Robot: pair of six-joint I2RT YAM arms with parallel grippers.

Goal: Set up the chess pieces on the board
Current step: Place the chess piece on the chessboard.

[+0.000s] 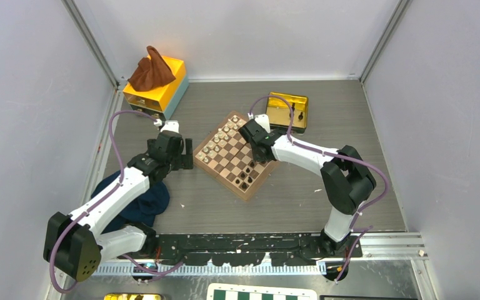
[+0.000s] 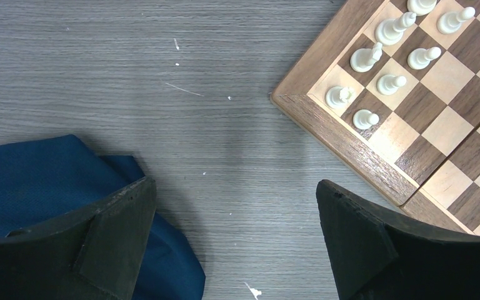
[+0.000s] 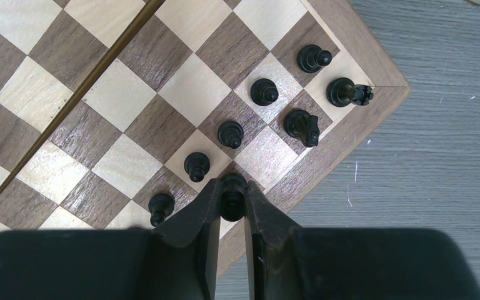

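The small wooden board (image 1: 234, 156) lies turned like a diamond in mid table. Cream pieces stand along its left corner, black pieces (image 1: 245, 178) along its near right edge. In the right wrist view my right gripper (image 3: 232, 199) is shut on a black chess piece (image 3: 232, 189) over the board's back row next to the rim (image 3: 325, 156). Several black pawns (image 3: 230, 134), a knight (image 3: 302, 127) and a rook (image 3: 346, 92) stand beyond it. My left gripper (image 2: 236, 206) is open and empty over bare table, just left of the board's corner (image 2: 350, 150).
A blue cloth (image 2: 50, 187) lies under my left arm. A yellow box with a brown cloth (image 1: 155, 78) stands at the back left. A gold tin (image 1: 287, 109) sits behind the board. A green-and-white board (image 1: 262, 294) shows at the near edge.
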